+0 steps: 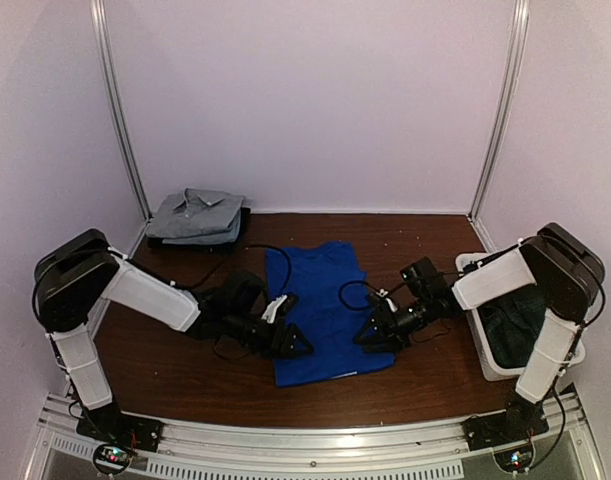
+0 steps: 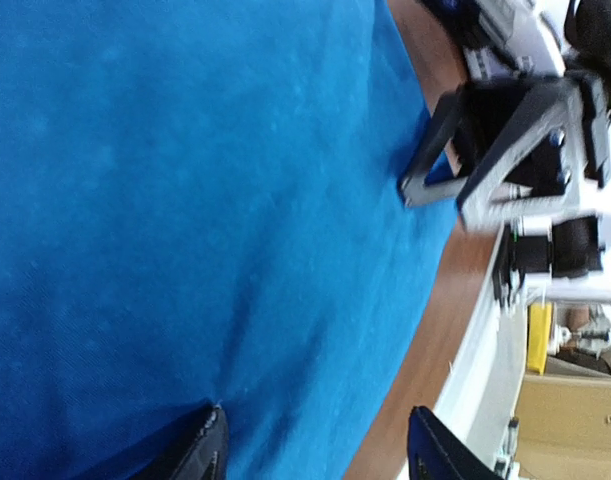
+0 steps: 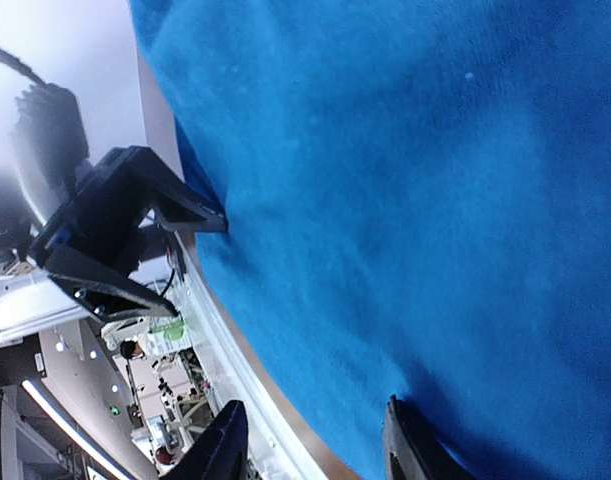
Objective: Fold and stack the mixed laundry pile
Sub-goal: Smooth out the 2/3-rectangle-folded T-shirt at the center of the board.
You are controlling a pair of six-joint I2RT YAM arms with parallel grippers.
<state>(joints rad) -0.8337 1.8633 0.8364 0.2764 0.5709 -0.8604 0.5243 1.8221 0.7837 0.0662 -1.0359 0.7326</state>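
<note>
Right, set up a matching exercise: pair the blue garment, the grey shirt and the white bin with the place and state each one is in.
Column one
1. royal-blue cloth garment
2. light grey cloth shirt
3. white rectangular plastic bin

Column two
A. on the right side, holding dark cloth
B. folded, at the far-left corner of the brown table
C. spread flat at the centre

Pairs: 1-C, 2-B, 3-A

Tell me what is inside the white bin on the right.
A dark cloth piece lies bunched inside the white bin. The right arm crosses above the bin and covers part of it, so the bottom and anything beneath the cloth cannot be seen.
</note>
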